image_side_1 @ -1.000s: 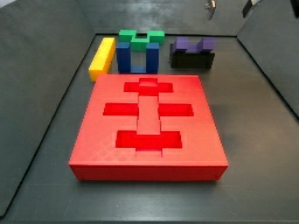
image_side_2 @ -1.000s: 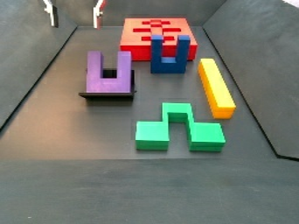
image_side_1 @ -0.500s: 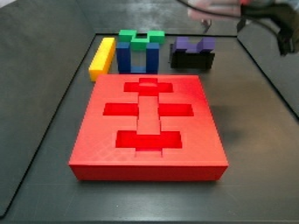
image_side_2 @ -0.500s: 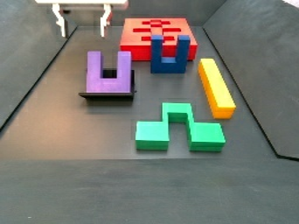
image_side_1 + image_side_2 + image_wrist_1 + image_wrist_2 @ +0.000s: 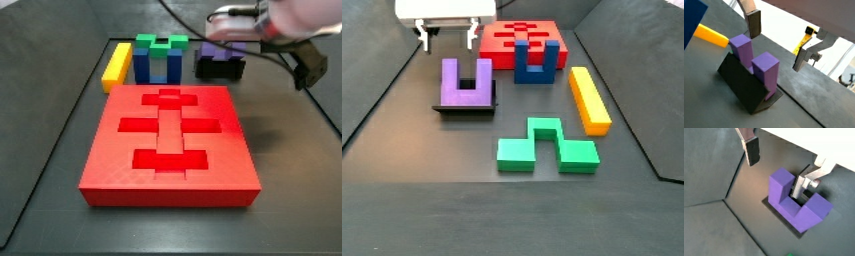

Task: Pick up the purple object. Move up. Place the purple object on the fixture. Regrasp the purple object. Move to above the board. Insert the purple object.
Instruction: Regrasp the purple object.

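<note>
Fingers (image 5: pixel 449 40) apart above purple object (image 5: pixel 465 84) on fixture (image 5: pixel 465 108)

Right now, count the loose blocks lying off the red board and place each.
4: purple object on the fixture below the open gripper; blue block against the board; yellow bar; green block nearest.

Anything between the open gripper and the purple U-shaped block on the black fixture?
Nothing visible. The gripper hangs open above and behind the purple U-shaped block, which stands prongs-up on the black fixture; the blue U-shaped block sits off to the side.
</note>
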Motion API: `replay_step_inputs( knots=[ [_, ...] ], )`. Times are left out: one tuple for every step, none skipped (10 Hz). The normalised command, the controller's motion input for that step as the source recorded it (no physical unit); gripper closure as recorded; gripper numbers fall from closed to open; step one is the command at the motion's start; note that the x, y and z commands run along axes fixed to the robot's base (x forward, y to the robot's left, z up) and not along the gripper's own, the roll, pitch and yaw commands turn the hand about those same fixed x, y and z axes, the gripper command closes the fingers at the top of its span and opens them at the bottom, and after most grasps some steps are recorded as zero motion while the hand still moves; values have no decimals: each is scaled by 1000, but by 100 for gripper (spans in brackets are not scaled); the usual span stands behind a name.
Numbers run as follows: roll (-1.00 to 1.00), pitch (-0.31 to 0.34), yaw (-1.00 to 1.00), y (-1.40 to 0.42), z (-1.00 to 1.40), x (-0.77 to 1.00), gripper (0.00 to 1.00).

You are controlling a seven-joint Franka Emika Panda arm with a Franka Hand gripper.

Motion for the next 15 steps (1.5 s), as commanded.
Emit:
replay_step_inputs(
  knots=[
    [109,34,0,-9,-103,240,0],
    [0,149,0,23,-100,440,0],
    [0,0,0,51,-140,443,0],
    [0,-63,0,66,-223,263,0],
    [0,-134,0,83,-294,226,0],
    [0,-114,0,103,-257,211,0],
    [0,-89,0,169,-269,266,0],
    [0,-37,9,217,-263,260,0],
    [0,0,0,214,-151,189,0],
    [29,0,0,0,0,0,0],
    [257,3,0,91,-60,0,0],
    [0,0,0,0,0,0,100],
    [0,0,0,0,0,0,100],
    [0,0,0,0,0,0,100],
    [0,0,0,0,0,0,100]
  ],
)
